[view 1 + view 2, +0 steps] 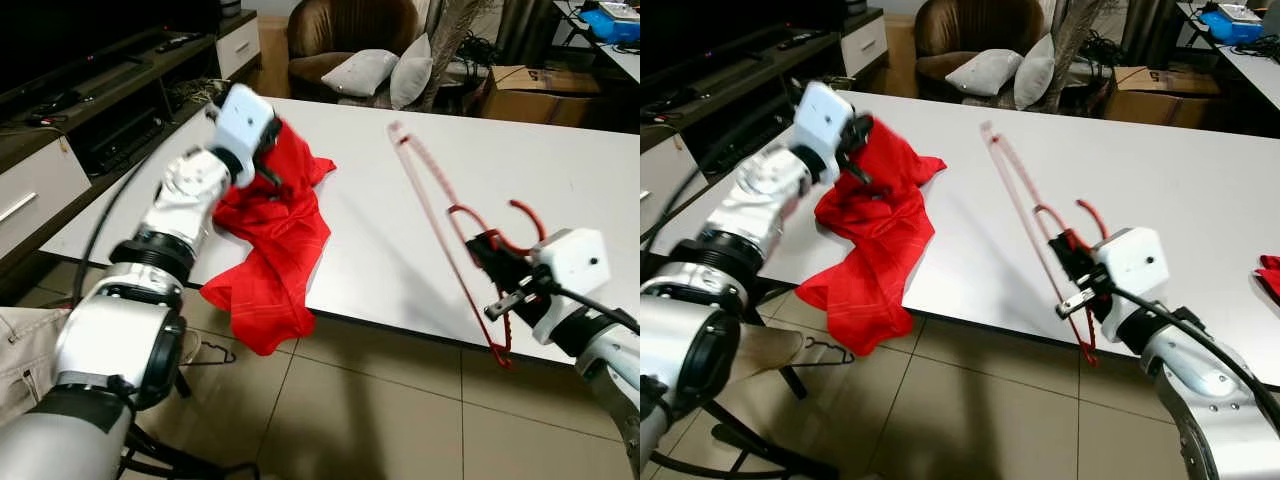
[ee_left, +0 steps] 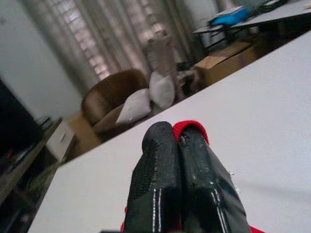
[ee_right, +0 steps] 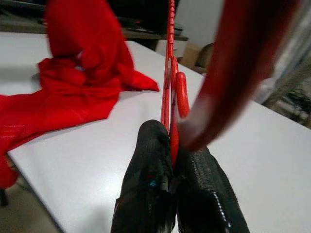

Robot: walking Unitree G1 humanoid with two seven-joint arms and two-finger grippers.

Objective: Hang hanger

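A red garment lies on the white table at its left, its lower part hanging over the front edge. My left gripper is shut on the garment's upper edge, lifting it; red cloth peeks past the closed fingers. A red plastic hanger is held tilted above the table's right part, its hook near my wrist. My right gripper is shut on the hanger near the hook; the closed fingers pinch its red bar.
A black wire hanger lies on the tiled floor under the table's front edge. A brown armchair with grey cushions and a cardboard box stand behind the table. A TV cabinet runs along the left. Another red piece lies at the table's right edge.
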